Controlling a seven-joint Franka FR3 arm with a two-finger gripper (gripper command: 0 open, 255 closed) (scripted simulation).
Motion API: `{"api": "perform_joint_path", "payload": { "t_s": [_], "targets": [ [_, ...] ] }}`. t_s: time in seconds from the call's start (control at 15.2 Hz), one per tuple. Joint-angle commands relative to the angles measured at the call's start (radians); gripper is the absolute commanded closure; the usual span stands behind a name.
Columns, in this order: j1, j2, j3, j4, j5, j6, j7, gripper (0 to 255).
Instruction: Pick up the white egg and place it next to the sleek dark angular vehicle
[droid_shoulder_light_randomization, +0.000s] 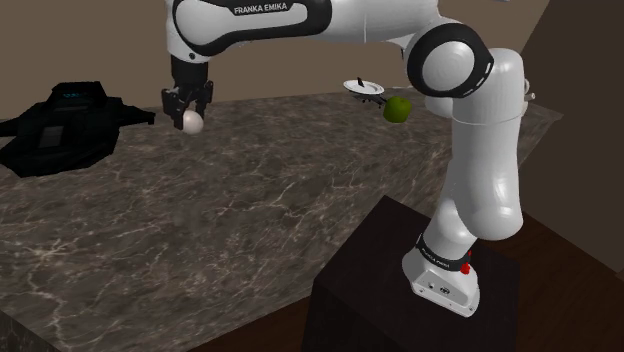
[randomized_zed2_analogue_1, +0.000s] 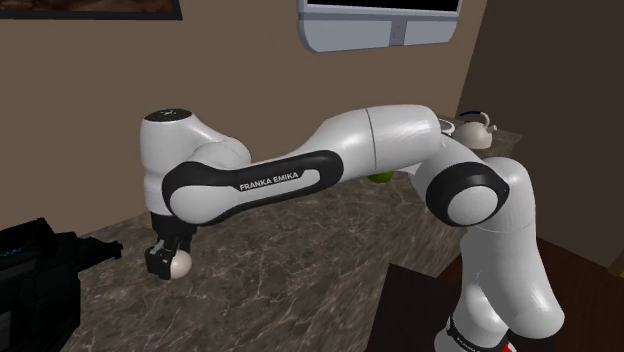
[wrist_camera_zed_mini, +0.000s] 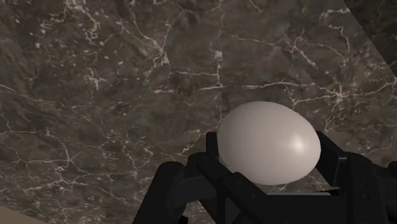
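A white egg (droid_shoulder_light_randomization: 193, 121) hangs above the dark marble counter (droid_shoulder_light_randomization: 220, 210), clasped in my black gripper (droid_shoulder_light_randomization: 188, 112). In the second exterior view the egg (randomized_zed2_analogue_1: 179, 263) sits between the fingers of the gripper (randomized_zed2_analogue_1: 168, 262), a little over the stone. The wrist view has the egg (wrist_camera_zed_mini: 270, 142) held between the two black fingers (wrist_camera_zed_mini: 184, 191), with veined marble (wrist_camera_zed_mini: 114, 95) below. The dark angular vehicle (droid_shoulder_light_randomization: 62, 122) rests on the counter toward the shoulder view's left, some way from the egg; its edge (randomized_zed2_analogue_1: 35, 285) also sits at the second exterior view's left.
A green apple (droid_shoulder_light_randomization: 397, 109) and a small plate-like item (droid_shoulder_light_randomization: 364, 89) lie at the counter's far end behind the arm. A kettle (randomized_zed2_analogue_1: 476, 128) stands at the back right in the second exterior view. The dark stand (droid_shoulder_light_randomization: 400, 290) is at the shoulder view's lower right.
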Motion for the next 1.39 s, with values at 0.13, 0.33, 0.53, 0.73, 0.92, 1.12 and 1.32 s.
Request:
{"api": "perform_joint_path", "payload": {
  "t_s": [0.13, 0.33, 0.53, 0.73, 0.92, 1.12, 1.32],
  "targets": [
    [-0.001, -0.004, 0.0, -0.059, 0.001, 0.056, -0.002, 255],
    [-0.001, -0.001, 0.0, -0.095, 0.001, 0.095, -0.003, 255],
    [-0.001, 0.004, 0.0, -0.128, 0.002, 0.133, -0.004, 255],
    [-0.001, 0.011, 0.0, -0.158, 0.002, 0.17, -0.005, 255],
    [-0.001, 0.02, 0.0, -0.185, 0.002, 0.206, -0.006, 255],
    [-0.001, 0.03, 0.0, -0.208, 0.003, 0.238, -0.007, 255],
    [-0.001, 0.03, 0.0, -0.207, 0.003, 0.238, -0.007, 255]
  ]
}}
